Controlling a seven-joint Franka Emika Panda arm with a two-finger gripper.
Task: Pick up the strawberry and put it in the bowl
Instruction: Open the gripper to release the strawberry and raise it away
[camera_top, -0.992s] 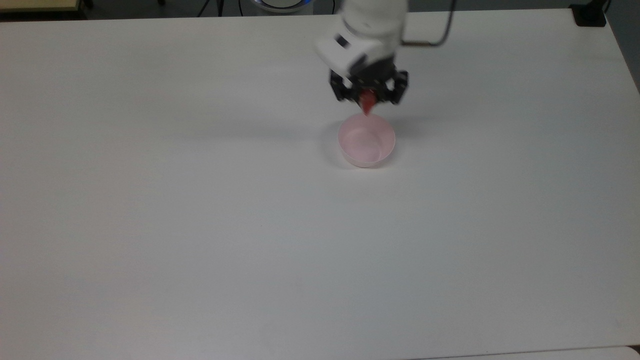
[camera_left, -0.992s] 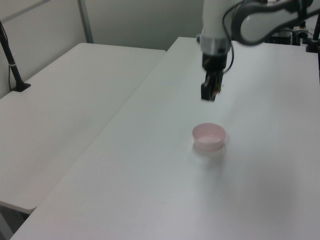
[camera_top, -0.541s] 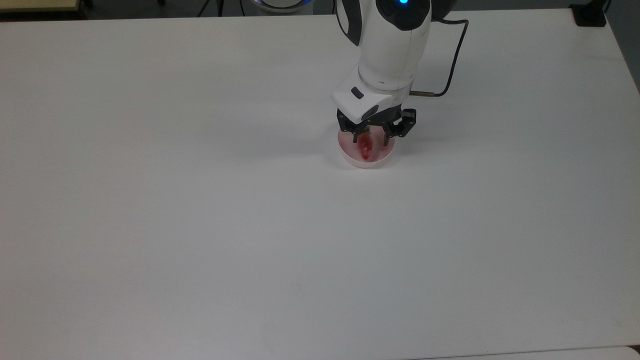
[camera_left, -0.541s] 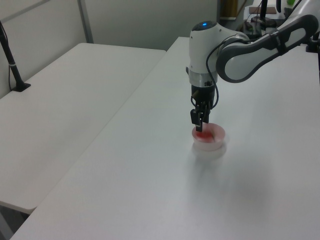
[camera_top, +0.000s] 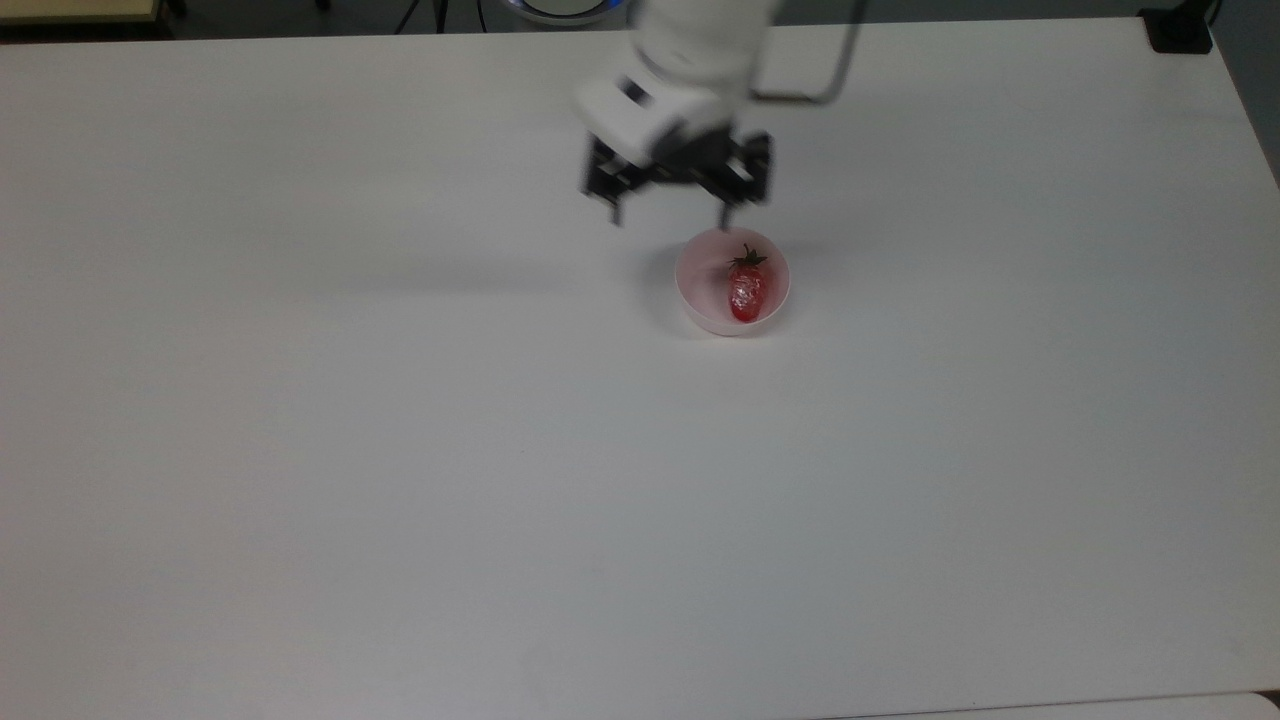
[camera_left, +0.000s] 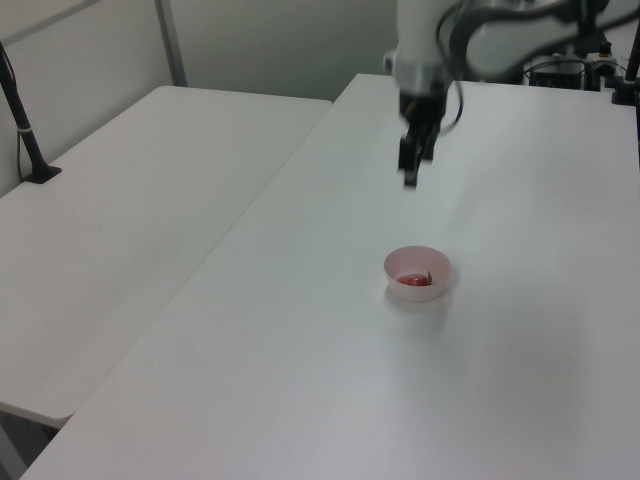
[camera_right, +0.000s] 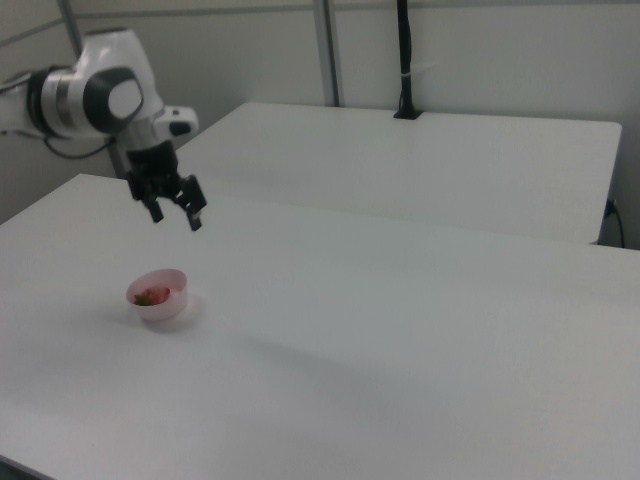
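The red strawberry (camera_top: 747, 289) lies inside the pale pink bowl (camera_top: 700, 300), green stem toward the top view's upper edge. It also shows in the bowl (camera_left: 405, 265) as a red strawberry (camera_left: 416, 281) in the left view, and in the bowl (camera_right: 170, 305) as the strawberry (camera_right: 153, 295) in the right view. My gripper (camera_top: 672, 215) hangs raised above the table, up and to the top view's left of the bowl, open with nothing between its fingers. The gripper (camera_right: 177, 216) stands apart from the bowl in the right view, and the gripper (camera_left: 411, 178) is well above it in the left view.
The white table (camera_top: 400, 450) spreads wide around the bowl. A second white table (camera_left: 130, 210) stands beside it, with a black pole (camera_left: 22, 125) clamped at its edge. A black clamp (camera_top: 1180, 30) sits at the top view's upper right corner.
The gripper let go of the strawberry, which now lies in the bowl. It then rose and moved away toward the top view's upper left, fingers spread wider.
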